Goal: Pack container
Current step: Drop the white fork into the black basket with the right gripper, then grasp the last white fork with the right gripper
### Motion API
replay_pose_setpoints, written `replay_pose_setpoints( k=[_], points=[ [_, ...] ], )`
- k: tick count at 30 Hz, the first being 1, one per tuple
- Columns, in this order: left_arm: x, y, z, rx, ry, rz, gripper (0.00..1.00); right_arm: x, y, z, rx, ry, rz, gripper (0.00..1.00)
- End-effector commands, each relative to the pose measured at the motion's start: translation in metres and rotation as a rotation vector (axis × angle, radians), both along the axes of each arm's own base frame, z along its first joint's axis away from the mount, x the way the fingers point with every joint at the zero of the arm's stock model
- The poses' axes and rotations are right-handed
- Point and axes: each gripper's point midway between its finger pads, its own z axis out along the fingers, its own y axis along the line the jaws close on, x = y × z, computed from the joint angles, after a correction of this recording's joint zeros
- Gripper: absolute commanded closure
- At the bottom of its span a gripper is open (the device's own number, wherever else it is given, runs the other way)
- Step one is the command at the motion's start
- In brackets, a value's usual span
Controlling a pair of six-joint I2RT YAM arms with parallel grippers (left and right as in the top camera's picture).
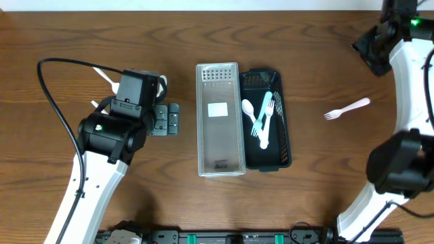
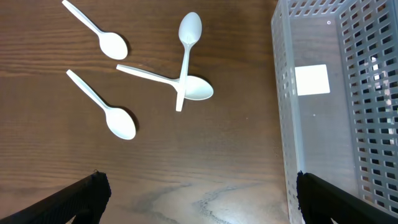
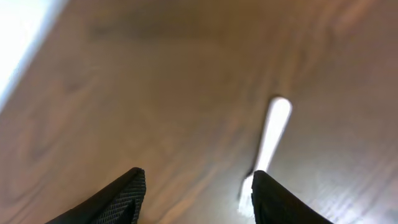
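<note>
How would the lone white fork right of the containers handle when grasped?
The fork looks like thin plastic, so probably light and slightly bendy. Lying flat on the smooth table, it may skid when nudged rather than lift.

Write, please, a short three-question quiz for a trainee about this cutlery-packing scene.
1. True or false: the clear perforated plastic bin holds no cutlery.
2. How many white plastic spoons lie on the wooden table in the left wrist view?
3. The lone white plastic fork lies: A) in the black mesh plastic tray; B) on the table, right of that tray; C) in the clear bin.
Key: 1 true; 2 four; 3 B.
</note>
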Motion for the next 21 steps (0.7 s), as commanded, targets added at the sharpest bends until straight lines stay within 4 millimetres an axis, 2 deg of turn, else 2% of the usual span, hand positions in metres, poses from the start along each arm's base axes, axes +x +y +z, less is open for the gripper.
replay_pose_setpoints(
  k=[1, 5, 10, 21],
  points=[
    [0.002, 0.003, 0.007, 0.001, -0.02, 0.018, 0.02, -0.007, -0.007, -0.039, 0.068, 0.094, -0.065, 0.42],
    [0.002, 0.003, 0.007, 0.0, -0.02, 0.018, 0.02, -0.017, -0.009, -0.082, 0.098, 0.219, -0.077, 0.42],
    [0.002, 0.003, 0.007, 0.0, -0.02, 0.018, 0.02, -0.024, 0.001, -0.114, 0.145, 0.306, -0.085, 0.42],
    [0.002, 0.003, 0.007, 0.0, -0.02, 0.018, 0.02, -0.039, 0.009, -0.144, 0.174, 0.393, -0.099, 0.41]
  ],
)
